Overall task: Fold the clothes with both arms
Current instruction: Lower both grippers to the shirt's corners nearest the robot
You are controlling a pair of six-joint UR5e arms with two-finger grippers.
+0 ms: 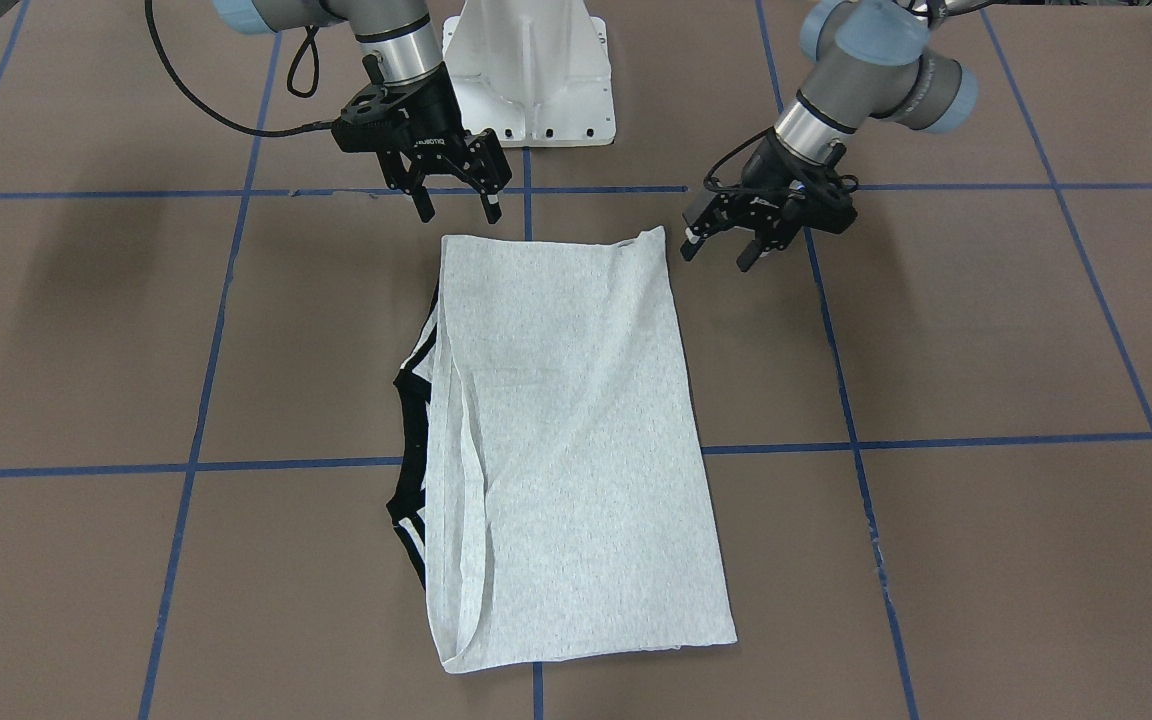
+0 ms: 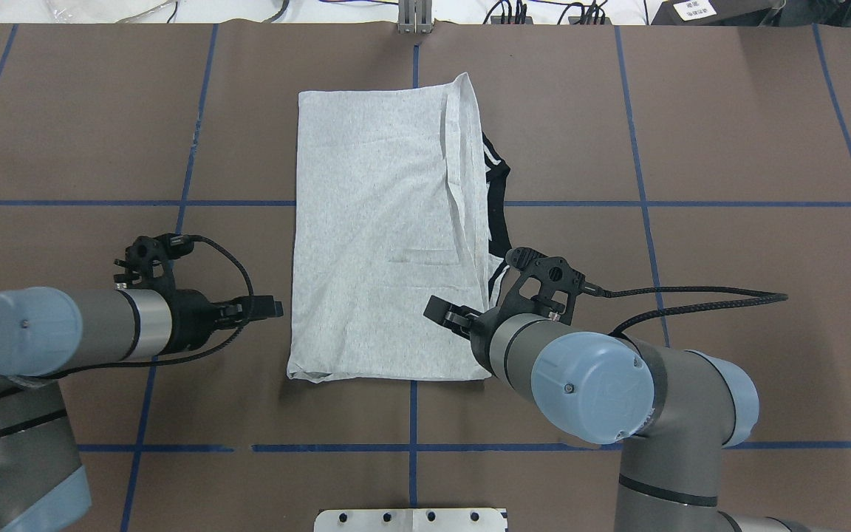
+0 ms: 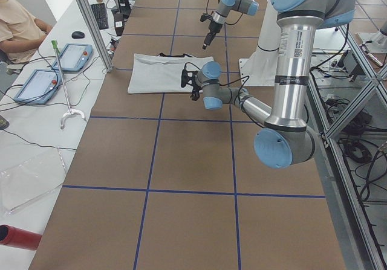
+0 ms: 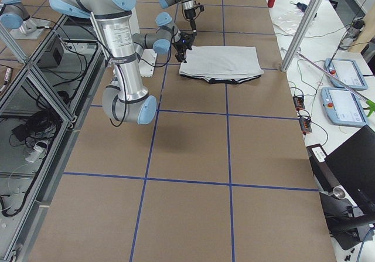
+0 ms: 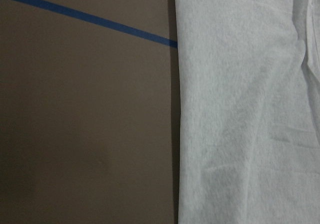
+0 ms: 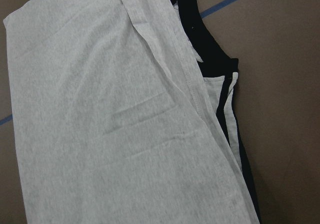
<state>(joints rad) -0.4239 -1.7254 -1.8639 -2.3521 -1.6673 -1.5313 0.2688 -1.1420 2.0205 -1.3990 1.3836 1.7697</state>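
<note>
There are two grippers, and both are spread wide with nothing between the fingers. The right gripper [image 1: 457,208] hangs above the T-shirt's robot-side edge near its right corner, clear of the cloth. The left gripper [image 1: 716,252] hangs just off the robot-side left corner, over bare table and apart from the fabric. In the overhead view the right gripper [image 2: 446,314] appears over the shirt's near right portion, while the left gripper [image 2: 269,307] points at the shirt's left edge from just beside it. Two arms carry them, the left arm [image 2: 93,321] and the right arm [image 2: 592,380], both silver-grey with light blue joint caps and black cables. The single light heather-grey T-shirt [image 1: 566,420] lies flat at the middle of the table [image 1: 986,340], folded into one long rectangle that runs away from the robot. A hemmed flap is turned over along the side toward the robot's right. From under that flap the black collar trim [image 1: 404,395] and the black stripes [image 1: 410,540] stick out. The left wrist camera shows the shirt's straight left edge against the brown surface, and the right wrist camera shows the hem strip lying beside the black trim. Blue tape lines [image 1: 1016,440] mark the tabletop in a grid, and one white pedestal base [image 1: 531,70] stands between the arms.
</note>
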